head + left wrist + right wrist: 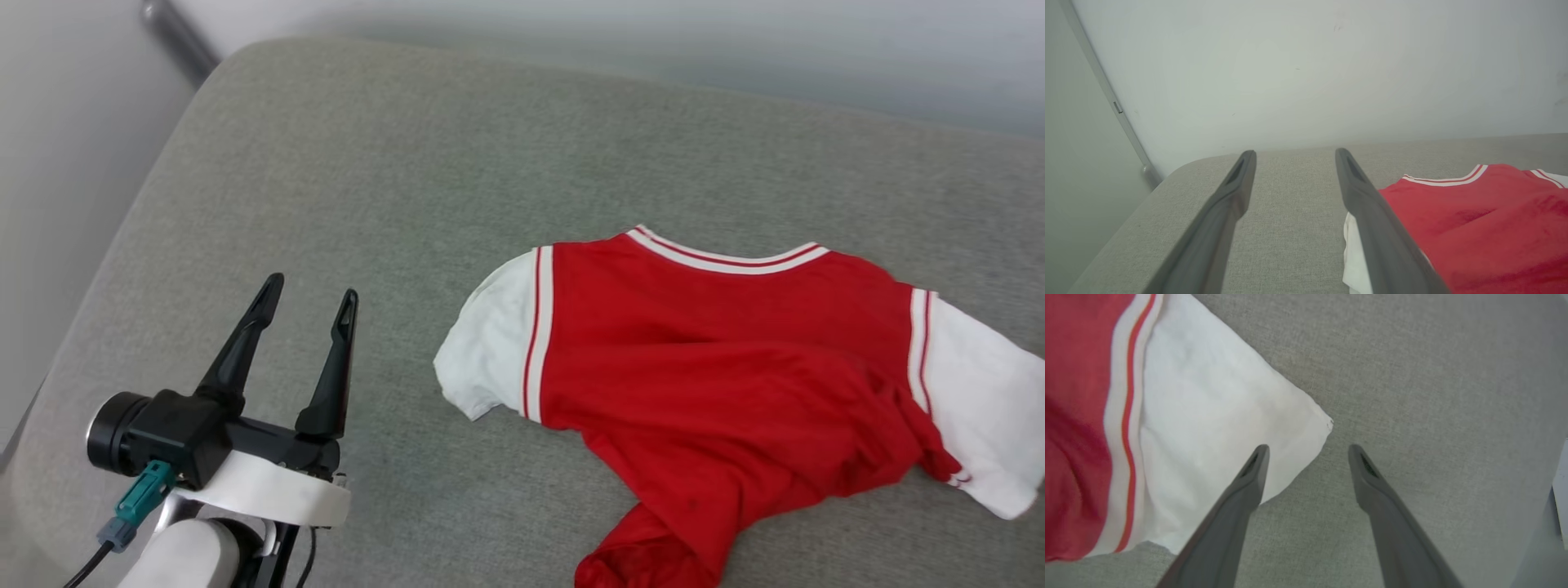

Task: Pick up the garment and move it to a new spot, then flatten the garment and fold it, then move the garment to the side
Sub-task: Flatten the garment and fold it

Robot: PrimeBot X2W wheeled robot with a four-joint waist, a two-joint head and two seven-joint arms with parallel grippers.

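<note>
The garment (718, 367), a red jersey shirt with white short sleeves and striped trim, lies back side up on the grey cushion (408, 188), its lower hem bunched and wrinkled toward the near edge. No lettering shows. My left gripper (310, 298) is open at the lower left, well clear of the shirt's left sleeve (490, 343). From the left wrist, the garment (1474, 220) lies to the right of the open left gripper (1292, 157). My right gripper (1308, 451) is open above the cushion, its fingertips straddling the corner of the white right sleeve (1216, 428).
The grey cushion's rounded left corner (220, 73) and left edge drop off toward a pale wall (1306, 69) and a dark metal bar (175, 37). Bare cushion extends behind and left of the shirt. A pale edge (1560, 490) shows at the right of the right wrist view.
</note>
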